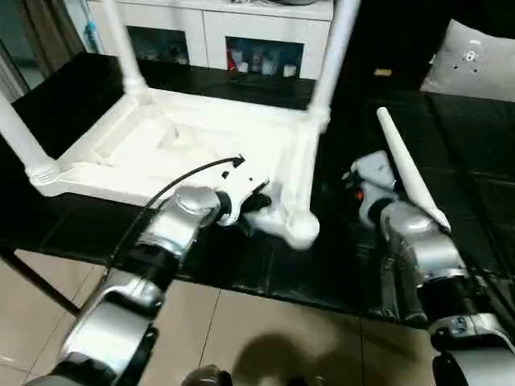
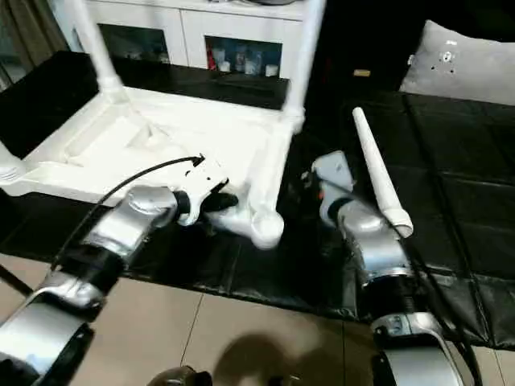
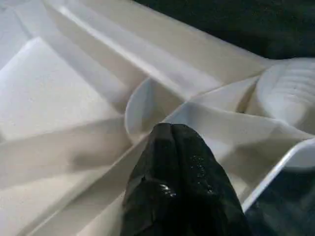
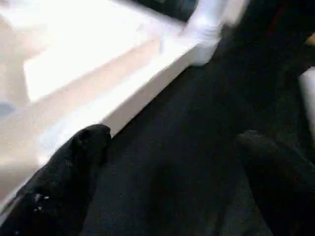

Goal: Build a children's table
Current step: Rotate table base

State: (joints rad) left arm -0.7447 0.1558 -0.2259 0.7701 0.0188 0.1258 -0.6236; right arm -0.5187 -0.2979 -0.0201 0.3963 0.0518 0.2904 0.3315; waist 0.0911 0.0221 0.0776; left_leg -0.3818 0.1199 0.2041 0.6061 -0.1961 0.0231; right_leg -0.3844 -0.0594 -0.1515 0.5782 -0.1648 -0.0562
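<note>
Black mat (image 1: 451,185) — upturned table top (image 1: 185,153), loose leg (image 1: 409,173) on it.

Head views look down over the upturned table top (image 1: 185,145); wrist views sit close against its ribbed rim.

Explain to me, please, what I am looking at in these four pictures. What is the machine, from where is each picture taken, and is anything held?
The machine is a humanoid robot with two silver arms, each ending in a gripper with two black fingers. The two wide pictures come from cameras in its head, looking down over its forearms. The two close pictures come from cameras on its wrists.

On the dark surface lies a white plastic table top, upside down, with three legs already standing in its corner sockets. The near corner socket is empty. The fourth leg lies loose at the right.

The left gripper is shut, over the ribbed underside beside the empty socket. The right gripper is open and holds nothing.
</note>
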